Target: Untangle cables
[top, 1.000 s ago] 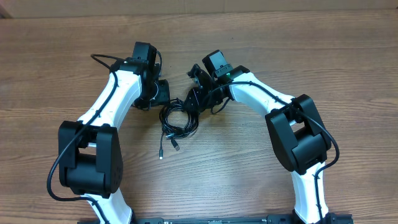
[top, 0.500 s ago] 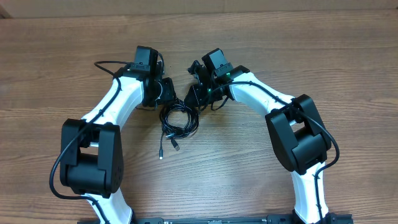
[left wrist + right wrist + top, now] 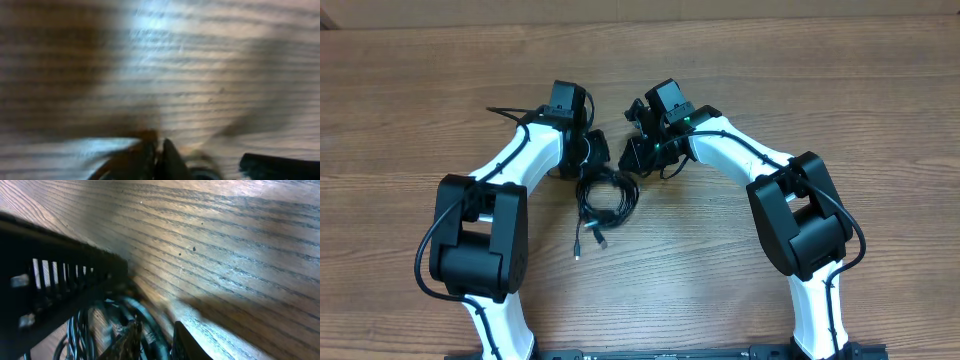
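overhead view is showing the cables [image 3: 608, 197] lying as a small coiled bundle on the wooden table [image 3: 770, 60], between the two arms. two loose tails are trailing from the coil toward the robot base, each ending in a small plug [image 3: 577, 252].

left gripper [image 3: 597, 160]: the jaws are standing fully closed. in the left wrist view the two fingertips [image 3: 170, 157] are pressing together just above the table surface. that view is blurred and is not showing whether a strand is caught between them. from overhead the gripper is sitting at the top left edge of the coil, touching it or just beside it; which one cannot be told.

right gripper [image 3: 632, 155]: the jaws are standing nearly closed, leaving a narrow gap. in the right wrist view black strands of the bundle are running through that gap and the fingers [image 3: 184, 341] are not pinching them. from overhead the gripper is sitting at the top right edge of the coil.

arm pose: both arms are reaching forward from the base and bending inward at the elbow, so the two wrists are pointing toward each other over the far end of the coil. the grippers are sitting near each other but apart.
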